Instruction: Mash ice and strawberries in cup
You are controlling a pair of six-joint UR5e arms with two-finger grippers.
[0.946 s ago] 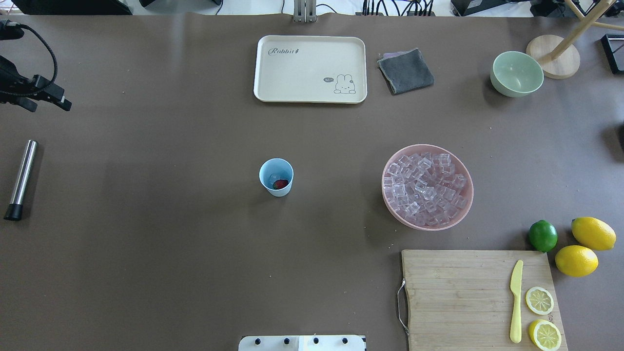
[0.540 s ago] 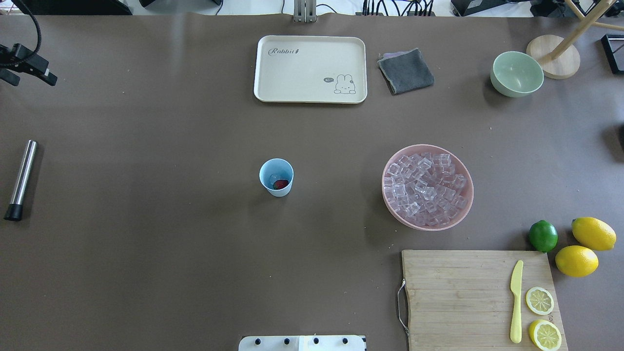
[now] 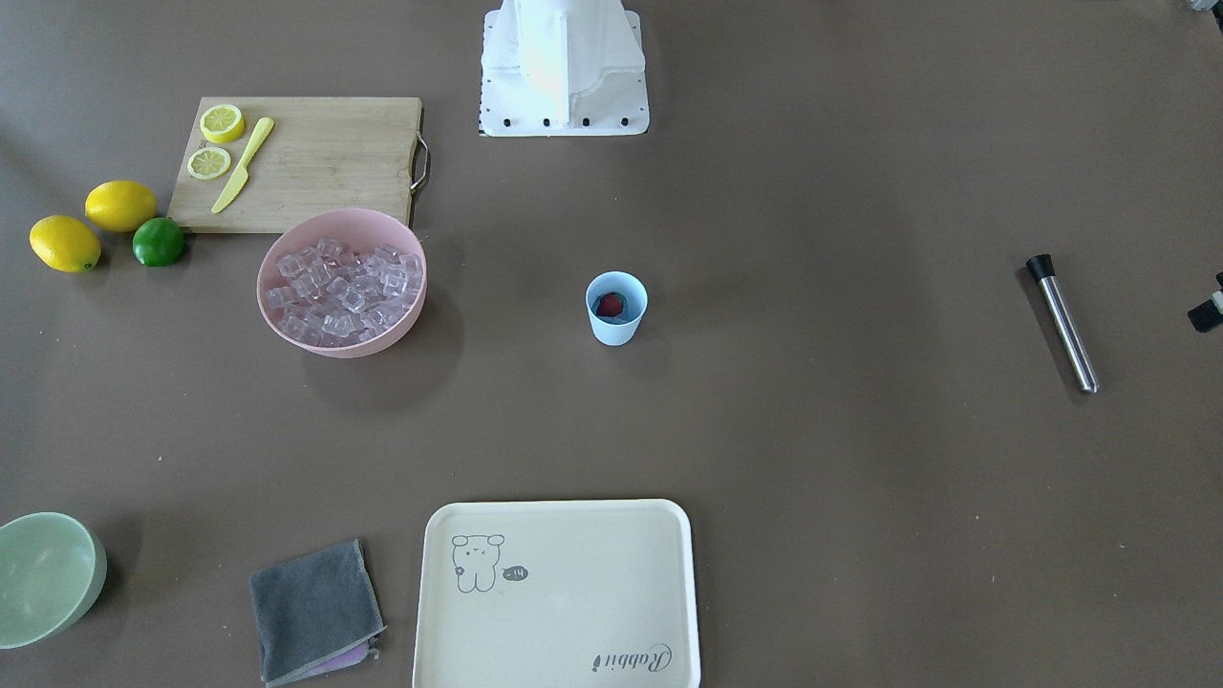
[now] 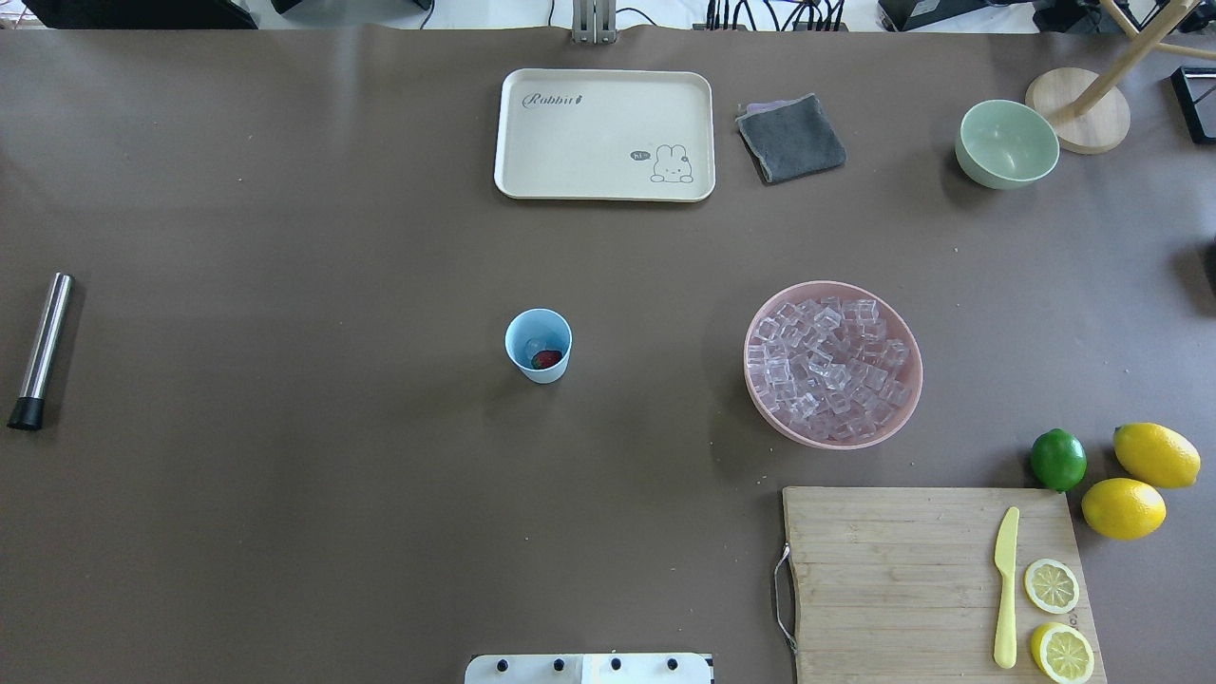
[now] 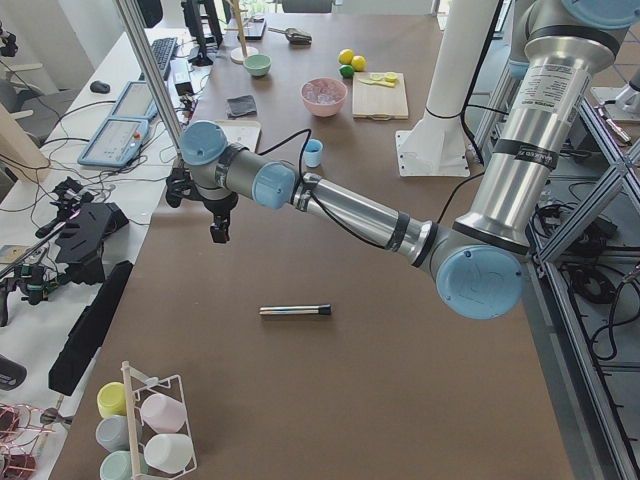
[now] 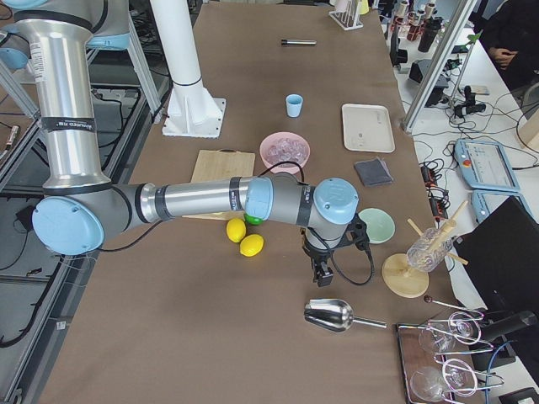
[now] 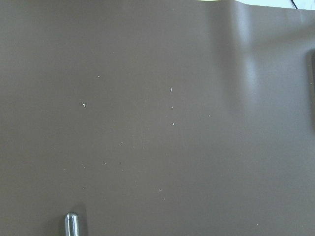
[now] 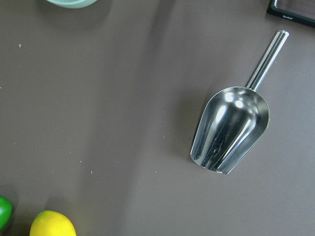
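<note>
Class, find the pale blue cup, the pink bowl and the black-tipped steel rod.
cup (image 3: pixel 614 328), front-facing view, on its outer wall.
pink bowl (image 3: pixel 336 347), front-facing view, on its near outer wall.
steel rod (image 4: pixel 42 348), overhead view, middle of its shaft.

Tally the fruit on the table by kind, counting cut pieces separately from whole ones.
Whole lemons: 2
Lime: 1
Cut lemon pieces: 2
Strawberry: 1
Total: 6
</note>
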